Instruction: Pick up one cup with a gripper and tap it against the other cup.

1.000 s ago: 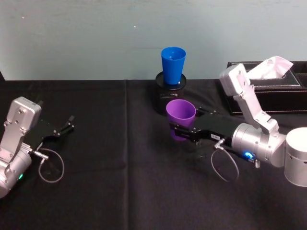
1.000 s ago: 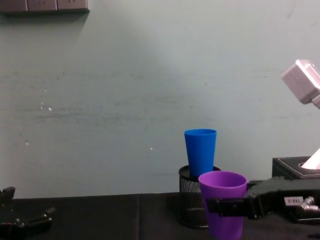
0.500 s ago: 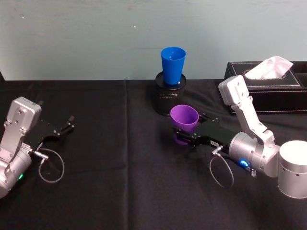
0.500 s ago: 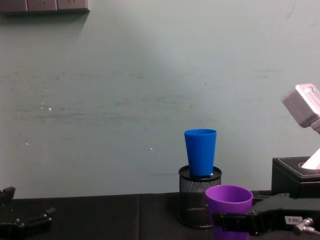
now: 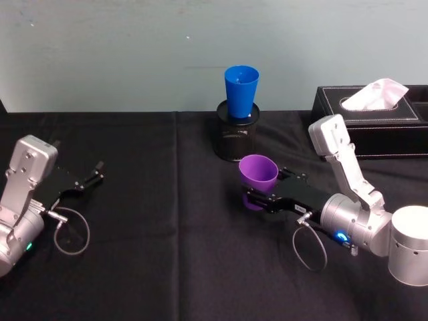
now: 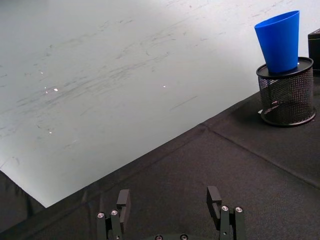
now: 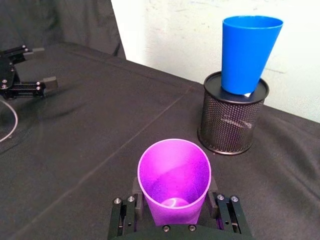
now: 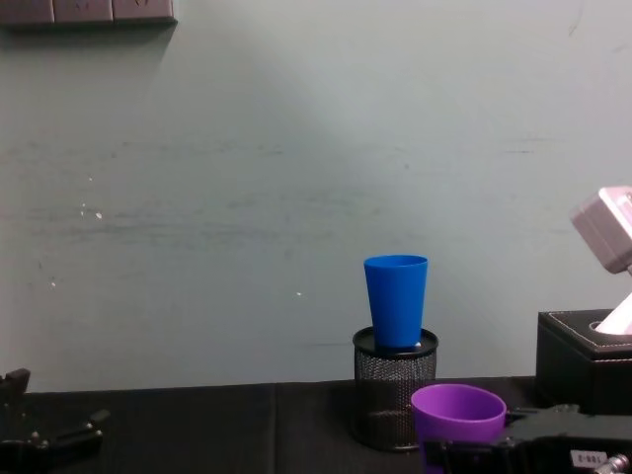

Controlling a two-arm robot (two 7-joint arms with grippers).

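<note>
My right gripper (image 5: pixel 253 199) is shut on the purple cup (image 5: pixel 259 172), holding it upright low over the black table, with a finger on each side of the cup (image 7: pixel 174 177). The cup's lower part is hidden behind the fingers. The blue cup (image 5: pixel 241 90) stands upright on the flat top of an upturned black mesh pen holder (image 5: pixel 235 139), just behind the purple cup with a gap between them. From the chest, the purple cup (image 8: pixel 458 413) sits lower than the blue cup (image 8: pixel 396 299). My left gripper (image 5: pixel 93 175) rests open at the far left, holding nothing (image 6: pixel 167 200).
A black tissue box (image 5: pixel 374 120) with a white tissue poking out stands at the back right, behind my right arm. A seam in the black cloth (image 5: pixel 177 200) runs front to back between the two arms. A pale wall (image 8: pixel 296 148) closes off the table's far edge.
My right gripper has moved down and back toward me with the purple cup, widening the gap to the blue cup. The left arm has stayed still.
</note>
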